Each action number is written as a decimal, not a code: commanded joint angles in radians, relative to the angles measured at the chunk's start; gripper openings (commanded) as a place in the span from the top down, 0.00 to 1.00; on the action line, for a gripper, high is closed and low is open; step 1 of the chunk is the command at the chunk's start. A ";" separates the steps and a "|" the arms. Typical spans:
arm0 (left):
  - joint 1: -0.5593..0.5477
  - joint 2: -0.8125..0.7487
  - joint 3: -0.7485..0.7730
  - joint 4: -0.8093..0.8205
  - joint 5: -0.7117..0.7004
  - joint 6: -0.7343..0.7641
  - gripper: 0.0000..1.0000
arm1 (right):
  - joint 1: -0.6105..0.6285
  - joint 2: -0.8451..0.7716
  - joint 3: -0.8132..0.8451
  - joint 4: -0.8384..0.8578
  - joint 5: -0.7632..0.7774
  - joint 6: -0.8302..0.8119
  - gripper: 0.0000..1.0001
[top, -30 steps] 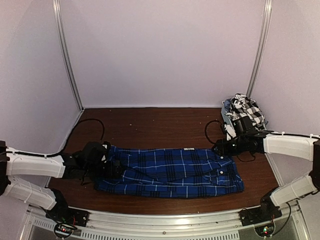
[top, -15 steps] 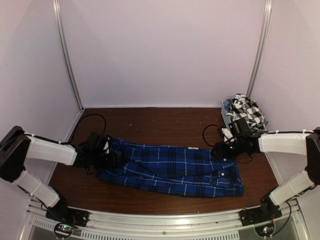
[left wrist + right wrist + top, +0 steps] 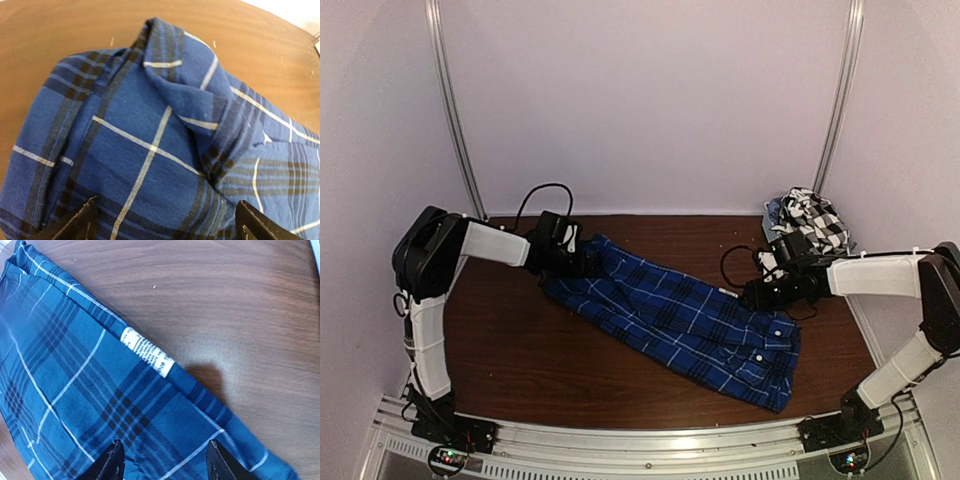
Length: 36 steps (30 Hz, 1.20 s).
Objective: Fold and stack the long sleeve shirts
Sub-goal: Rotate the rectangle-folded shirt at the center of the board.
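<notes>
Mostly brown table (image 3: 650, 240), seen from above. Across it, blue plaid shirt (image 3: 680, 320), stretched as a band from upper left to lower right; already folded long, its left end swung toward the back. At right rear, black-and-white check shirt (image 3: 815, 218), heaped, probably waiting its turn. Left gripper (image 3: 582, 262) at the band's upper-left end, jaws spread fully wide over bunched cloth, pinching nothing. Right gripper (image 3: 752, 295) at centre right, jaws half parted above flat cloth, holding nothing, seemingly steadying that end. Just ahead, white label (image 3: 147, 351).
</notes>
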 commanded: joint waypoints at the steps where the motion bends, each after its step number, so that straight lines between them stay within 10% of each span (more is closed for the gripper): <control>1: 0.034 0.119 0.179 -0.104 0.035 0.114 0.02 | 0.001 0.011 0.048 -0.024 0.099 -0.028 0.42; 8: 0.047 0.050 0.266 -0.078 -0.020 0.149 0.02 | 0.001 0.021 0.059 -0.036 0.114 -0.029 0.33; 36: 0.050 -0.470 -0.326 0.110 0.194 -0.150 0.02 | -0.031 -0.001 -0.174 0.083 -0.024 0.034 0.19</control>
